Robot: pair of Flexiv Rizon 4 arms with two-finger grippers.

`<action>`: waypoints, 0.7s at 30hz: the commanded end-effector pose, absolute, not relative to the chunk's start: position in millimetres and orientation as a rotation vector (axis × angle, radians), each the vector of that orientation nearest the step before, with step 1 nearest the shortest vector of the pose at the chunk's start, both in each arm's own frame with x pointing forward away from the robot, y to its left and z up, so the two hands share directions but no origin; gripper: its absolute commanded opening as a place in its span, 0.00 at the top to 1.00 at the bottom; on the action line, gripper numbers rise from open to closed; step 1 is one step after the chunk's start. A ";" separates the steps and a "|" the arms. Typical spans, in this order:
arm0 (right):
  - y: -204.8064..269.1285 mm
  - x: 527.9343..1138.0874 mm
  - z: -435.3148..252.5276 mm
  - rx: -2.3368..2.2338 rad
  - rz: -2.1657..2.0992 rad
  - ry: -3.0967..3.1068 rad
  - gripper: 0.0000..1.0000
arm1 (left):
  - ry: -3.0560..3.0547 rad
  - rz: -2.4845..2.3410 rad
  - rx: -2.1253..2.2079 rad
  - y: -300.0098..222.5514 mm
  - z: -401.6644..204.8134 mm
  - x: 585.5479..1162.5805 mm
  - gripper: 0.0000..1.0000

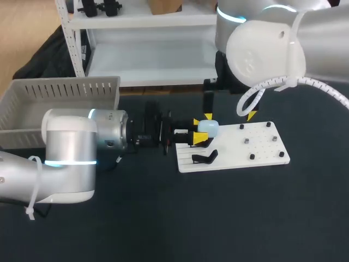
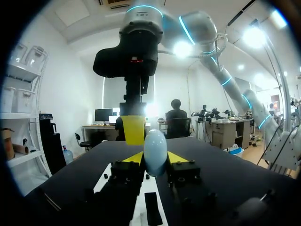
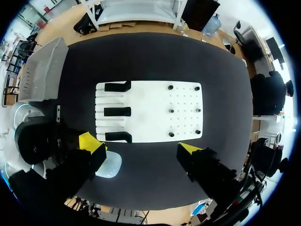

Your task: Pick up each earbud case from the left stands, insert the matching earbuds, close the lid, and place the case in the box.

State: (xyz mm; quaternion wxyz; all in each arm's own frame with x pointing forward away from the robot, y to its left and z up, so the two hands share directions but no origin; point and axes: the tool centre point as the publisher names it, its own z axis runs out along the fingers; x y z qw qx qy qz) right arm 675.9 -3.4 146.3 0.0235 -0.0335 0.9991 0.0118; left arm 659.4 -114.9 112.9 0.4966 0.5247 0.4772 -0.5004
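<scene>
- The left gripper point(image 1: 198, 131) is clamping the pale blue earbud case point(image 1: 209, 127) between its two yellow tips, holding it over the left edge of the white board point(image 1: 264, 152).
- The right gripper point(image 3: 141, 145) is hanging above the board with its fingers spread wide, gripping nothing (one yellow tip is sitting just beside the case).
- Three black stands point(image 3: 117, 111) are lining the board's left part, and small black pegs point(image 3: 171, 111) are dotting its right part.
- The grey box point(image 1: 32, 103) is sitting well to the left of the board, toward the table's far side.
</scene>
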 end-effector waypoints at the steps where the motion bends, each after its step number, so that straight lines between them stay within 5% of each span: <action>1: -10.4 667.2 155.2 -0.085 0.063 3.033 0.00 | 1.155 -1.210 1.267 -114.4 112.6 658.4 1.00; 8: -25.0 663.0 188.2 -0.069 0.179 2.855 0.00 | 1.155 -1.210 1.267 -114.4 112.6 658.4 1.00; 21: -30.9 660.9 194.4 -0.062 0.236 2.827 0.00 | 1.326 -0.930 1.130 -12.4 150.5 682.0 1.00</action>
